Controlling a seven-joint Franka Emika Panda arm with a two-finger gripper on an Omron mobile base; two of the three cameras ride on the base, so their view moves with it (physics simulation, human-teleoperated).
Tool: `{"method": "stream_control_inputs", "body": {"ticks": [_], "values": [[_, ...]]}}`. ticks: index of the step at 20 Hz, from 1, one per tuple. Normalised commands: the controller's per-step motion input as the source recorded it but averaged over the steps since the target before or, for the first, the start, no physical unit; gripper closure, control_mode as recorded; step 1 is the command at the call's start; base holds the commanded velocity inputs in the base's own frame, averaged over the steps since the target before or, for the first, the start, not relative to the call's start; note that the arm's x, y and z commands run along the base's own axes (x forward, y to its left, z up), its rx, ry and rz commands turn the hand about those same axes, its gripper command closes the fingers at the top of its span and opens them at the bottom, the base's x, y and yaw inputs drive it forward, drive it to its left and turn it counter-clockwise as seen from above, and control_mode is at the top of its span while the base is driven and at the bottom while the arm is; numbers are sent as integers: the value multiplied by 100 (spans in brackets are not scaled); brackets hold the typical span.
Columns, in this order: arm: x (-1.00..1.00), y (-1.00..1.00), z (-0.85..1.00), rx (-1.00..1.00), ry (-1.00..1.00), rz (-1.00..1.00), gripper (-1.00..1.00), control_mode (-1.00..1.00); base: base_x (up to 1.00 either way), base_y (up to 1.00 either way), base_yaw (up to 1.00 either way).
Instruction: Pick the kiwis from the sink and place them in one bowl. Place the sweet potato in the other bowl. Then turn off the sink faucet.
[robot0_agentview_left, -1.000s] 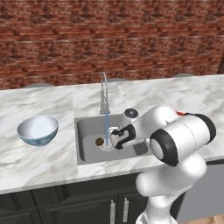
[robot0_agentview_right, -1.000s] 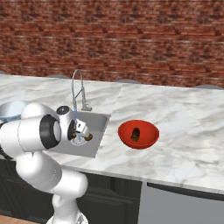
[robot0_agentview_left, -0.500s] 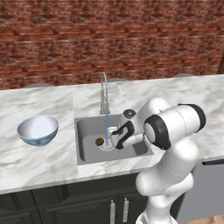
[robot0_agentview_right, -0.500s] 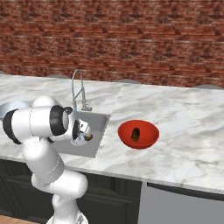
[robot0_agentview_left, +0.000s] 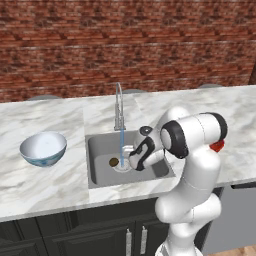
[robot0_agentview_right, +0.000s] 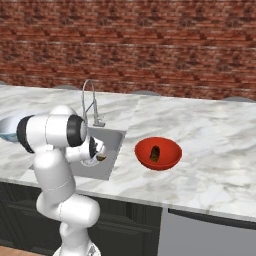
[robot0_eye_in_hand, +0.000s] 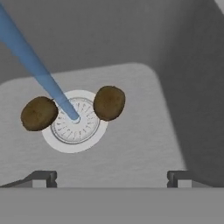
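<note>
Two olive-brown kiwis (robot0_eye_in_hand: 39, 113) (robot0_eye_in_hand: 109, 103) lie on the floor of the grey sink (robot0_eye_in_hand: 140, 144), one on each side of the round drain (robot0_eye_in_hand: 75, 127). My gripper (robot0_eye_in_hand: 111, 179) hangs open above them, empty, with the right-hand kiwi roughly between its fingertips and farther on. From the left base the gripper (robot0_agentview_left: 132, 161) sits low in the sink (robot0_agentview_left: 102, 145) beside a kiwi (robot0_agentview_left: 114, 161). The faucet (robot0_agentview_left: 119, 107) pours a blue stream (robot0_eye_in_hand: 35, 65) onto the drain. The sweet potato (robot0_agentview_right: 155, 153) lies in the red bowl (robot0_agentview_right: 158, 153). The white and blue bowl (robot0_agentview_left: 43, 148) stands empty left of the sink.
The white marble counter (robot0_agentview_left: 45, 185) surrounds the sink, with a brick wall (robot0_agentview_left: 125, 45) behind it. The faucet's gooseneck (robot0_agentview_right: 90, 100) rises just behind my hand. The sink's right wall (robot0_eye_in_hand: 197, 87) stands close to the gripper.
The arm's upper links have lifted and swung in towards the sink. The gripper stays open and low over the drain; the kiwis and bowls have not moved.
</note>
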Motion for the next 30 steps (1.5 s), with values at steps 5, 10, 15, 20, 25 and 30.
{"method": "stream_control_inputs", "body": {"ticks": [5, 10, 15, 20, 25, 30], "values": [[25, 0, -23, 0, 3, -3, -100, -100, 0, 0, 0], [30, 0, -22, 0, 1, -2, -100, -100, 0, 0, 0], [19, 0, -23, 0, 0, -1, -100, -100, 0, 0, 0], [14, 0, -18, 0, 0, -1, -100, -100, 0, 0, 0], [29, 0, -1, 0, 0, -3, -100, -100, 0, 0, 0], [29, 0, -3, 0, 1, -2, -100, -100, 0, 0, 0]]}}
